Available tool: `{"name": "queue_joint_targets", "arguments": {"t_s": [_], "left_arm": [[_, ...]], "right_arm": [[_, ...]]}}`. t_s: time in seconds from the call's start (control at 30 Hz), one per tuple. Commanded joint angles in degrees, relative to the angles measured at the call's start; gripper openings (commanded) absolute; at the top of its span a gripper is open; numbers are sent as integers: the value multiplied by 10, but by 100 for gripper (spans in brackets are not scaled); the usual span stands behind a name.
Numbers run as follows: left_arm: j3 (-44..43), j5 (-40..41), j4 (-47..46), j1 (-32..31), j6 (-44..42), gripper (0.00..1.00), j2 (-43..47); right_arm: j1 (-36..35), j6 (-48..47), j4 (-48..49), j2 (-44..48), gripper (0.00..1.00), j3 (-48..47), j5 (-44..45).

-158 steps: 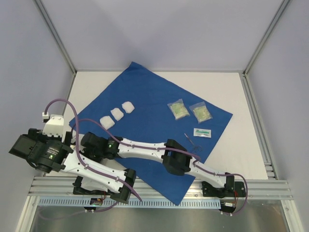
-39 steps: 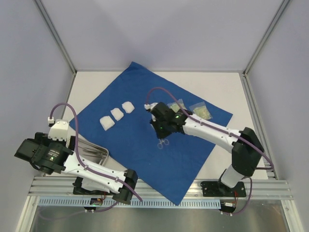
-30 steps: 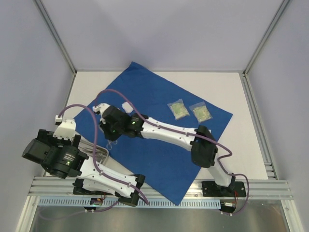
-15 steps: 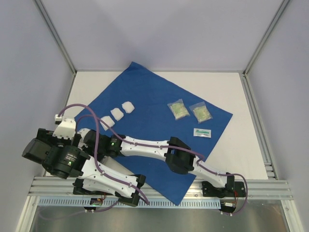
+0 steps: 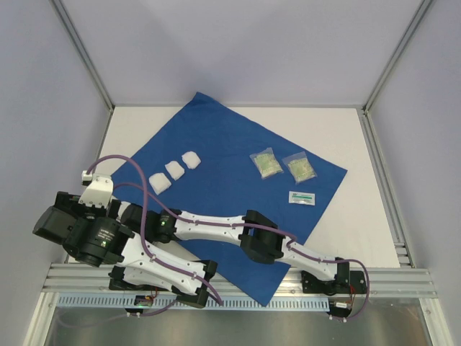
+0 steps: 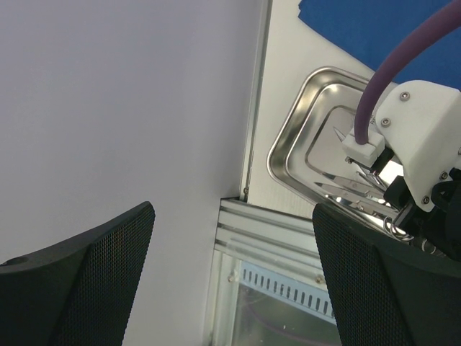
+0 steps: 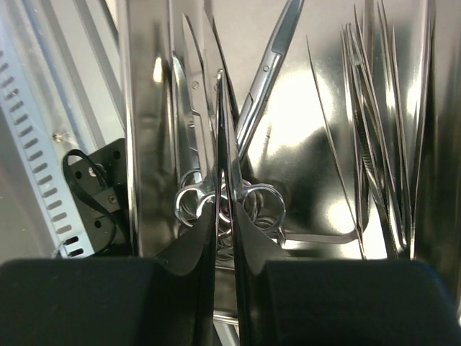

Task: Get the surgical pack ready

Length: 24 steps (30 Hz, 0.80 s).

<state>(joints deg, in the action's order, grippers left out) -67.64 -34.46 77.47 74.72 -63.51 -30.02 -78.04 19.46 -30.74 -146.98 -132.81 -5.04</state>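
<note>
The pincer (image 7: 223, 241) fingers stand almost together, clamped on scissors (image 7: 218, 189) above a steel tray (image 7: 310, 144). The ring handles sit just beyond the fingertips. Forceps (image 7: 274, 58) and tweezers (image 7: 369, 108) lie in the tray.

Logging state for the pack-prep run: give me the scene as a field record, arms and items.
drape: blue, spread flat
on drape: three gauze pads, two clear packets, one labelled packet
tray: steel, off the drape, instruments inside
left gripper: open, empty
right gripper: over tray, jaws nearly shut, apparently pinching ring-handled scissors
</note>
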Motion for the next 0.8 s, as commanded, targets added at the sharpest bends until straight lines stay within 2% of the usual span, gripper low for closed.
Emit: {"name": "queue_joint_targets", "arguments": {"t_s": [0.0, 0.23, 0.3, 0.53, 0.67, 0.77], "left_arm": [[0, -20, 189, 4, -12, 100, 2], [3, -21, 189, 4, -11, 100, 0], [3, -21, 189, 3, -10, 100, -2], [-7, -25, 188, 3, 9, 100, -31], [-50, -42, 189, 4, 35, 100, -84], [-91, -61, 188, 3, 62, 100, -129]], "right_arm": [[-3, -12, -6, -6, 10, -28, -1], [0, -13, -2, 20, 28, -26, -12], [2, -12, 3, 37, 36, -25, -15], [29, 8, 34, 113, 47, 21, -16], [47, 13, 44, 160, 56, 62, -17], [73, 27, 43, 194, 58, 91, -33]]}}
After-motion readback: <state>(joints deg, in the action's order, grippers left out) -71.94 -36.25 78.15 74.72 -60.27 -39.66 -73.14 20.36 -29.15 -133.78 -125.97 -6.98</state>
